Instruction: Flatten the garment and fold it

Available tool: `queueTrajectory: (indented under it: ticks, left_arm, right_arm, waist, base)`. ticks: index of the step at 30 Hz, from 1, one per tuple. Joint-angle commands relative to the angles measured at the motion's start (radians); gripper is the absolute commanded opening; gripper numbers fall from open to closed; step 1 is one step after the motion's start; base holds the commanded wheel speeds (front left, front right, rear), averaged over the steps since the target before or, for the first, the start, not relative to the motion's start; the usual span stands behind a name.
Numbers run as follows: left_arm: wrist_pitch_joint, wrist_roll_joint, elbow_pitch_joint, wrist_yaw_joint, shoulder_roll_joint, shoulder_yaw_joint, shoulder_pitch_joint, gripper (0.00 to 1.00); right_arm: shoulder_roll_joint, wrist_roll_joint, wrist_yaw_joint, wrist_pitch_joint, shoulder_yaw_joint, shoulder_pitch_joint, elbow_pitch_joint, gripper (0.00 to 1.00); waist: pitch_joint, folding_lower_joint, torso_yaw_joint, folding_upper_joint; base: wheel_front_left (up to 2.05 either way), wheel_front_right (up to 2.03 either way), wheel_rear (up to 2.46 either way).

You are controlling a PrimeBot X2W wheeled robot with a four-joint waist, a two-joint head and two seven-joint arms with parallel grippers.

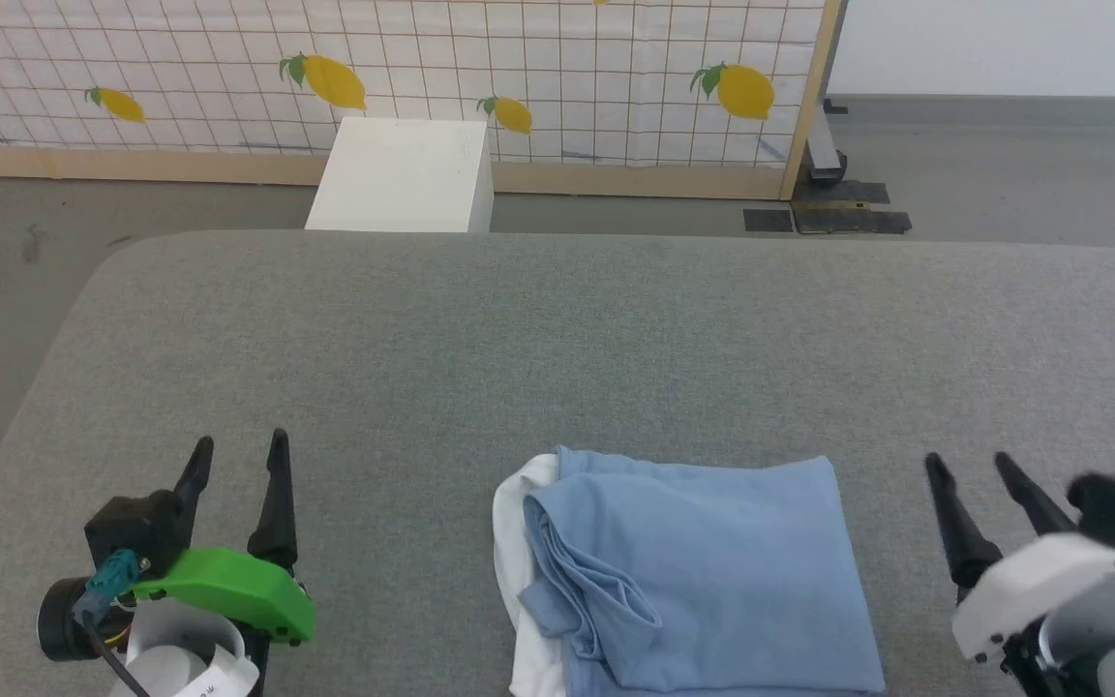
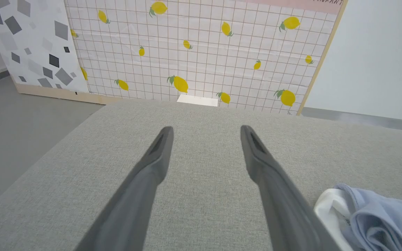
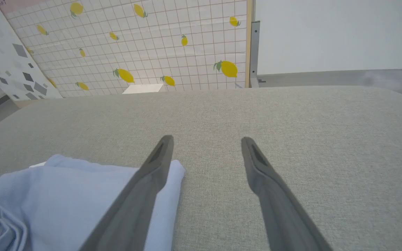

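Both pairs of jaws stand spread and empty. The left gripper (image 1: 239,439) and right gripper (image 1: 965,457) hover by the near edge of the grey surface (image 1: 557,329), one on either side of the garment (image 1: 703,571), touching nothing. It lies mid-edge as a folded blue packet with white cloth showing at its left. The folding looks nearly finished. Any tidying should press the bunched left folds flat without dragging the stack.

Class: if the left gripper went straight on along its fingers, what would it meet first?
Probably nothing soon: the left gripper points over bare grey cushion, garment off to one side; a white box lies beyond.
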Motion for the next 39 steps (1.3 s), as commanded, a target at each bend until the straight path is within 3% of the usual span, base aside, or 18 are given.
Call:
queueTrajectory:
  ticks: [1,8,10,14,21,28,35,36,37,39]
  left_arm:
    - [-0.005,-0.002,-0.007,0.009,0.008,0.003,0.001,1.00]
    - [0.001,0.003,-0.053,0.018,0.016,0.000,-0.010,1.00]
    - [0.003,0.004,-0.064,0.019,0.017,-0.002,-0.015,1.00]
    - [0.003,0.005,-0.077,0.019,0.014,-0.008,-0.033,1.00]
    - [-0.004,0.007,-0.081,0.020,0.007,-0.016,-0.061,1.00]
    - [-0.015,0.005,-0.069,0.019,-0.001,-0.019,-0.078,1.00]
    - [-0.021,0.002,-0.052,0.012,-0.006,-0.026,-0.093,1.00]
    - [-0.021,0.002,-0.050,0.012,-0.007,-0.027,-0.094,1.00]
    - [-0.022,0.001,-0.048,0.011,-0.008,-0.028,-0.095,1.00]
    - [-0.023,0.000,-0.044,0.011,-0.008,-0.030,-0.095,1.00]
  right_arm:
    - [-0.019,0.029,-0.001,0.052,0.018,-0.030,-0.006,1.00]
    - [-0.171,0.210,-0.001,0.570,0.171,-0.123,-0.039,1.00]
    - [-0.198,0.242,-0.001,0.686,0.204,-0.139,-0.045,1.00]
    - [-0.220,0.265,-0.001,0.817,0.246,-0.169,-0.033,1.00]
    - [-0.204,0.226,-0.001,0.823,0.304,-0.213,0.035,1.00]
    - [-0.142,0.187,-0.001,0.769,0.329,-0.231,0.150,1.00]
    - [-0.120,0.183,-0.001,0.815,0.387,-0.226,0.236,1.00]
    - [-0.119,0.188,-0.001,0.828,0.389,-0.225,0.242,0.85]
    - [-0.119,0.196,-0.001,0.839,0.391,-0.225,0.246,0.34]
    - [-0.120,0.210,-0.001,0.843,0.389,-0.229,0.242,0.00]
  waist:
    - [0.003,0.0000,-0.002,-0.0001]
    - [0.038,0.0000,0.021,-0.0001]
    - [0.056,0.0000,0.034,-0.0001]
    - [0.099,0.0000,0.060,-0.0001]
    - [0.155,0.0000,0.092,-0.0001]
    - [0.180,0.0000,0.109,-0.0001]
    - [0.183,0.0000,0.117,-0.0001]
    - [0.183,0.0000,0.117,-0.0001]
    - [0.182,0.0000,0.118,-0.0001]
    - [0.179,0.0000,0.117,-0.0001]
  base:
    - [0.00,0.00,0.00]
    - [0.00,0.00,0.00]
    - [0.00,0.00,0.00]
    - [0.00,0.00,0.00]
    - [0.00,0.00,0.00]
    - [0.00,0.00,0.00]
    - [0.00,0.00,0.00]
    - [0.00,0.00,0.00]
    - [0.00,0.00,0.00]
    - [0.00,0.00,0.00]
